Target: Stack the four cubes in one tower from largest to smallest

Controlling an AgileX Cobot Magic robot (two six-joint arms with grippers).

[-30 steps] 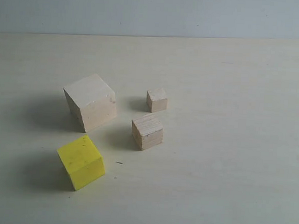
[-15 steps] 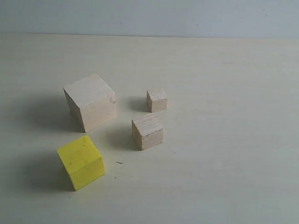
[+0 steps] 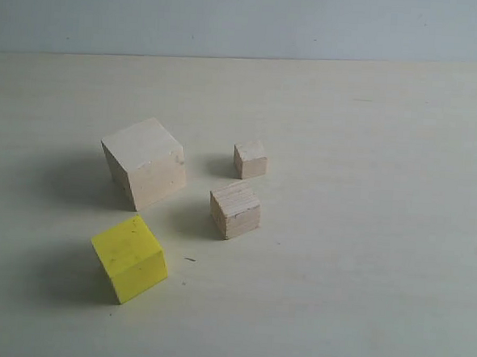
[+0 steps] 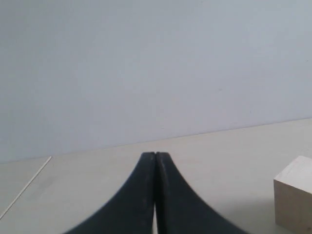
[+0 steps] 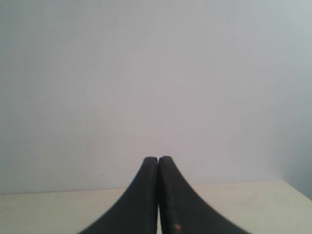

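Four cubes [image 3: 145, 162], separate, unstacked

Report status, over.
Left gripper shut, empty. Right gripper shut, empty. Large cube, yellow cube, medium cube, small cube apart, unstacked. No obstacle seen.

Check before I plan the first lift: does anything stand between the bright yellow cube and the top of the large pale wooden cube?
Nothing visible does. The bright yellow cube sits apart from the large pale wooden cube, its top bare.
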